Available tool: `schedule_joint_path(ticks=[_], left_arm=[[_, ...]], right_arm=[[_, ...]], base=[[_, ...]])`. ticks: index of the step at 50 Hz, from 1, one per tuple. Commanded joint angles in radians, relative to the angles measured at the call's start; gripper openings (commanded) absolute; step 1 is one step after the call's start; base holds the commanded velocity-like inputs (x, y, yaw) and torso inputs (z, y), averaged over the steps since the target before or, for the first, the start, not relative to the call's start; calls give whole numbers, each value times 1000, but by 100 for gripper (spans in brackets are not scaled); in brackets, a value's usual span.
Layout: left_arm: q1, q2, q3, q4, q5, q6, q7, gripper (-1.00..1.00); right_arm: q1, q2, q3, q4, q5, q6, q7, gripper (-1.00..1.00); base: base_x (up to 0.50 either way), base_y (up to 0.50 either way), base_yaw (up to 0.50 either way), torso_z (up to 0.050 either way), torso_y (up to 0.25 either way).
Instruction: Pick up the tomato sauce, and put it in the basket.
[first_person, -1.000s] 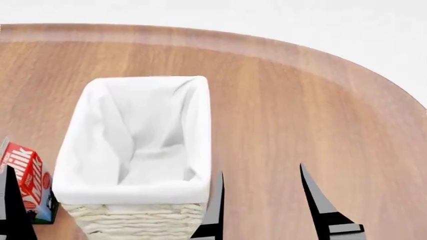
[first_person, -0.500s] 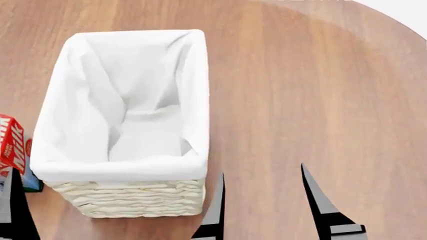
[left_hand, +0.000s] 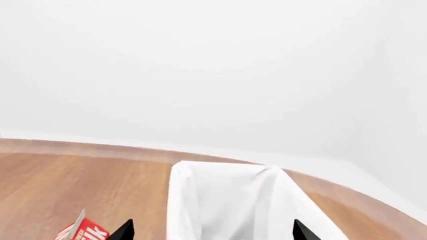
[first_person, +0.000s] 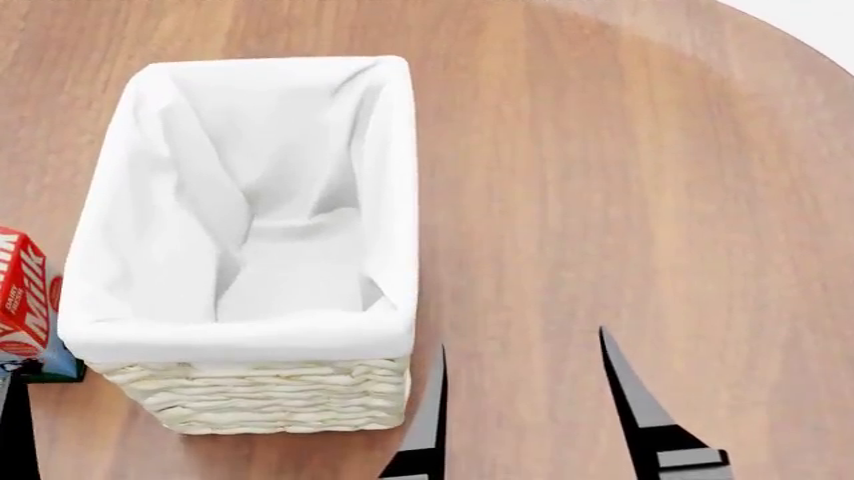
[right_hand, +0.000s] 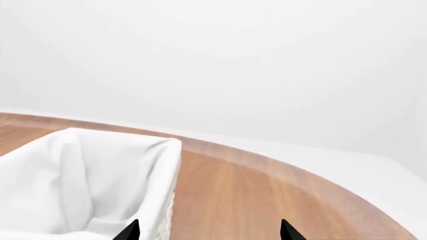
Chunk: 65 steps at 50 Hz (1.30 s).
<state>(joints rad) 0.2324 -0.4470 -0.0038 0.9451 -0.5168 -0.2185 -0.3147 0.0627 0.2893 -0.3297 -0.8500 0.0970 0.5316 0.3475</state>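
Note:
The tomato sauce is out of view in every frame. The basket (first_person: 267, 400), cream wicker with a white cloth lining, stands on the wooden table at the centre-left of the head view and holds nothing. My right gripper (first_person: 523, 345) is open just right of the basket's near corner, its fingers empty. In the right wrist view the right gripper (right_hand: 209, 225) straddles the basket's rim (right_hand: 170, 165) and bare table. My left gripper (left_hand: 213, 225) is open, pointing over the basket (left_hand: 177, 200). In the head view only one of its fingers (first_person: 16, 440) shows.
A red milk carton (first_person: 24, 295) stands against the basket's left side, close to the left gripper, and its corner shows as the milk carton (left_hand: 83, 232) in the left wrist view. The round table (first_person: 641, 200) has its curved edge at the far right.
The head view has tilted down, so the basket sits higher in the frame and most of the table's far edge has left the view. The right gripper keeps its place in the frame, but the left has moved down and left, further out of it.

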Motion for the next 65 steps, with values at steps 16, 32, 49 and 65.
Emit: schedule_joint_path(ticks=[16, 32, 49, 65], left_arm=[[282, -341, -77, 101, 78, 186, 14, 100], [224, -826, 270, 101, 246, 283, -385, 100], [211, -941, 331, 75, 174, 266, -500, 100], [164, -986, 340, 84, -126, 166, -480, 100]], right_arm=[[3, 6, -9, 26, 10, -18, 8, 100], [4, 9, -14, 41, 16, -28, 13, 100], [8, 12, -24, 56, 17, -33, 18, 100], [10, 20, -32, 55, 16, -28, 25, 100]], base=[[0, 0, 0, 0, 0], [0, 0, 0, 0, 0], [0, 0, 0, 0, 0], [0, 0, 0, 0, 0]])
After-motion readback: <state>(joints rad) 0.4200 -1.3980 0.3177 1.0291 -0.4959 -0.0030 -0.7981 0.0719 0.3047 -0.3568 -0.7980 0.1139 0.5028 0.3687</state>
